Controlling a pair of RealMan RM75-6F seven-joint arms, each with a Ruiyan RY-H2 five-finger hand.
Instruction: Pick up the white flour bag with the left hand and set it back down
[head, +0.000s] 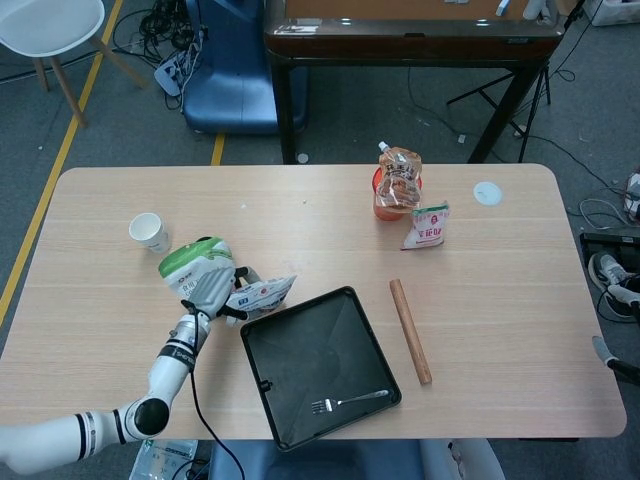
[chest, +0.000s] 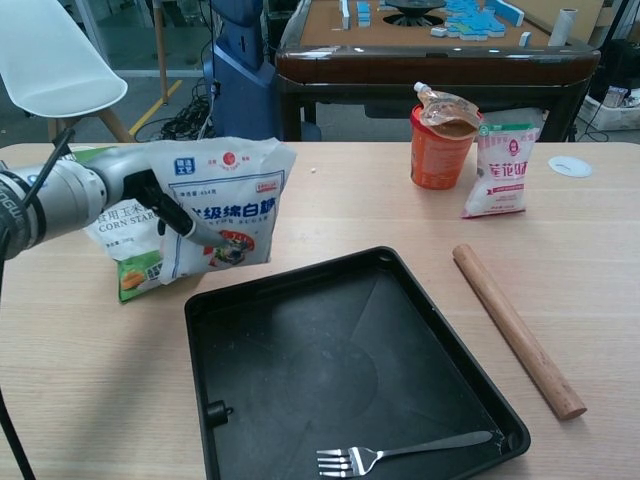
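My left hand grips the white flour bag by its left side. The bag stands upright with its blue printed face toward the chest camera, and its lower edge is low, near the tabletop. In the head view the left hand and the flour bag are just beyond the black tray's far-left corner. Whether the bag touches the table I cannot tell. Only a fingertip of my right hand shows, at the right edge of the head view.
A green-and-white corn starch bag lies right behind the hand, a paper cup further left. The tray holds a fork. A wooden rolling pin, an orange cup with a pouch and a small white bag stand to the right.
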